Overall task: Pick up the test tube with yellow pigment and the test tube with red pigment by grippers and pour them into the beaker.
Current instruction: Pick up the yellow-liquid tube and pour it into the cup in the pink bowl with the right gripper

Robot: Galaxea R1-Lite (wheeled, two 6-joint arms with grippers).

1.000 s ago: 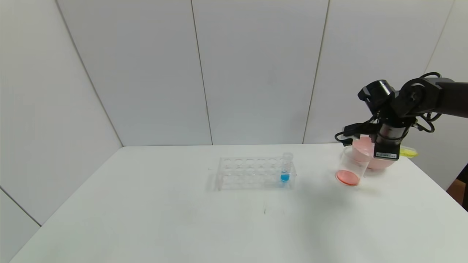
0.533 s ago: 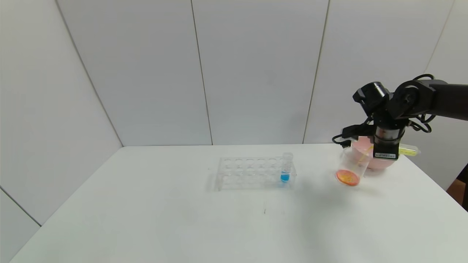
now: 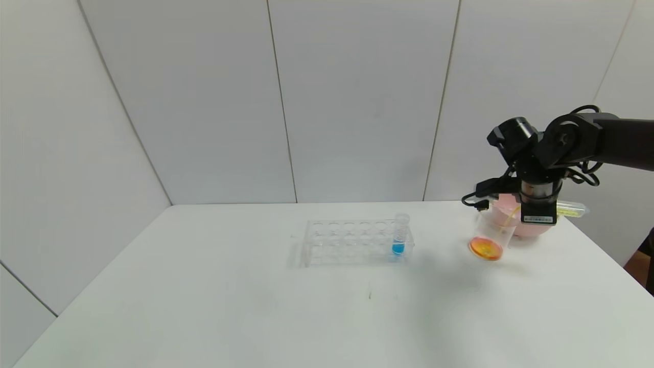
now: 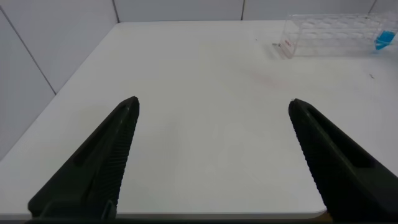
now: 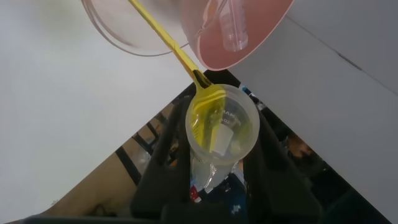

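My right gripper [image 3: 537, 208] is shut on the test tube with yellow pigment [image 3: 572, 209], tipped about level over the beaker [image 3: 491, 231] at the table's far right. In the right wrist view the tube's mouth [image 5: 222, 127] sits between the fingers, and a thin yellow stream [image 5: 163, 36] runs from it into the beaker [image 5: 127, 34]. Orange liquid [image 3: 485, 249] lies in the beaker's bottom. The test tube with red pigment is out of view. My left gripper [image 4: 212, 104] hangs open and empty over bare table near its front left edge.
A pink bowl [image 3: 529, 229] stands right behind the beaker, and an empty clear tube [image 5: 233, 28] lies in it. A clear rack [image 3: 352, 241] mid-table holds one tube of blue liquid [image 3: 399, 235]. The table's right edge runs close to the bowl.
My right arm has tipped the tube. A yellow stream has started, and the beaker's liquid has turned from pink-red to orange.
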